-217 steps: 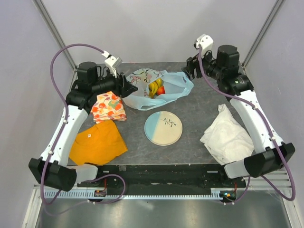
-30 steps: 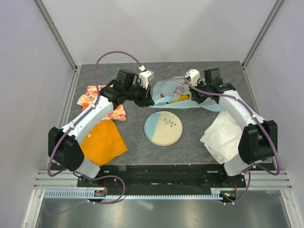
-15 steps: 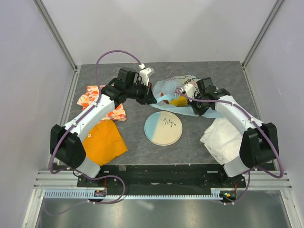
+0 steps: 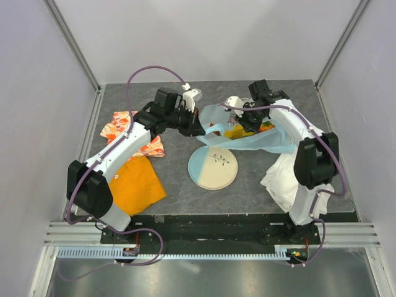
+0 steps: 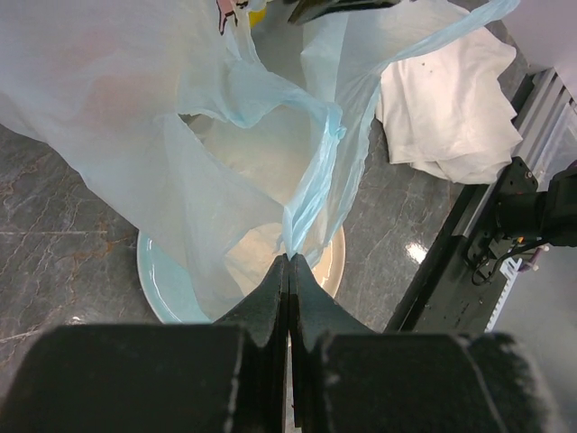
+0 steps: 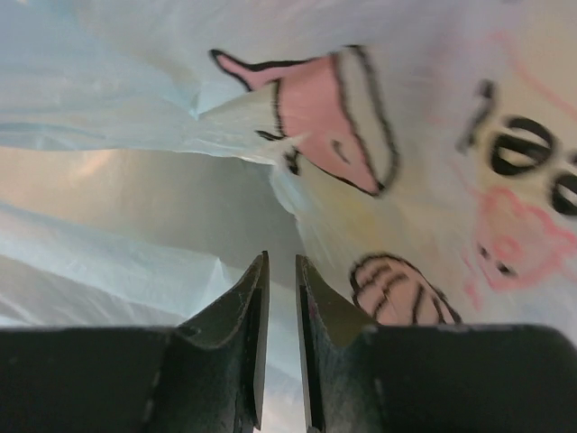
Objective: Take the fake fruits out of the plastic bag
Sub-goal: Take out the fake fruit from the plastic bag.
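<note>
Plastic bag point(image 6: 451, 108), pink cartoon print, lettering perhaps "ee", in left gripper point(image 5: 288, 262)

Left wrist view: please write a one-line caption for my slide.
Left end effector shut on a handle strip of the light-blue plastic bag, with the plate and white cloth beyond.

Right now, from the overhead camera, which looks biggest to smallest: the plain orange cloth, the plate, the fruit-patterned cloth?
1. plain orange cloth
2. plate, slightly smaller
3. fruit-patterned cloth: unsure, the left arm hides part
</note>
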You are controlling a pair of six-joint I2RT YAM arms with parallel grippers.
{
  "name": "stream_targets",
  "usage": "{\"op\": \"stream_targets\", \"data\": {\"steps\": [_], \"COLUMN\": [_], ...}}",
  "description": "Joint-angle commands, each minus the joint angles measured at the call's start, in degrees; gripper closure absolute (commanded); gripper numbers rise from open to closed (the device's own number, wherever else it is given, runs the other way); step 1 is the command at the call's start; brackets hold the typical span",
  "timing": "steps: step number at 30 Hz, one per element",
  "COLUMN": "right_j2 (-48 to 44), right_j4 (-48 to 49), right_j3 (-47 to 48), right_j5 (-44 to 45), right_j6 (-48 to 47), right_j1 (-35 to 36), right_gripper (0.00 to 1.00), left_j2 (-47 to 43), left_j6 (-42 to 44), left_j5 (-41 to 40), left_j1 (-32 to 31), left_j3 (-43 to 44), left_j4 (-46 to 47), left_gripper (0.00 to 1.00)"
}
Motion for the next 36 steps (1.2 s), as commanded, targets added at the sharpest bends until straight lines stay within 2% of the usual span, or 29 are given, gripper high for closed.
{"op": "stream_targets", "data": {"steps": [1,7,11,15,22,29,36], "right_j2": [4.8,10.2,11.7,13.8,15.5,16.0,21.7], "right_j4": [-10.8,-12.7,-12.7,-14.8,-13.9,-10.1,-15.6], "right_j3": [9.0,14.9,14.0,14.1,13.0,10.7,13.0], "right_j5": [-3.4,-0.3,1.2,2.4,5.0,7.5,13.4], "right_j6": [-17.2,-22.3,-26.7,-35.0,-43.1,-48.6,-51.7], "right_j1": [0.3,0.3,0.4,0.3,1.9,2.4,2.4], "right_gripper": [0.78,0.77,0.69,0.61,0.60,0.52,0.55], "left_j2": [0.1,0.4,0.7,1.2,2.0,2.0,2.0], "left_j6": [-1.0,-0.9,-0.9,-0.7,-0.5,0.1,0.3], "left_j5": [1.5,1.3,1.5,2.0,1.4,1.3,1.3], "left_j1": [0.1,0.1,0.1,0.1,0.1,0.1,0.1], "left_j3": [1.3,1.0,1.0,1.1,1.7,1.7,2.1], "left_j4": [2.1,2.4,2.5,2.3,2.3,2.1,2.0], "left_gripper": [0.99,0.98,0.98,0.99,0.98,0.98,0.99]}}
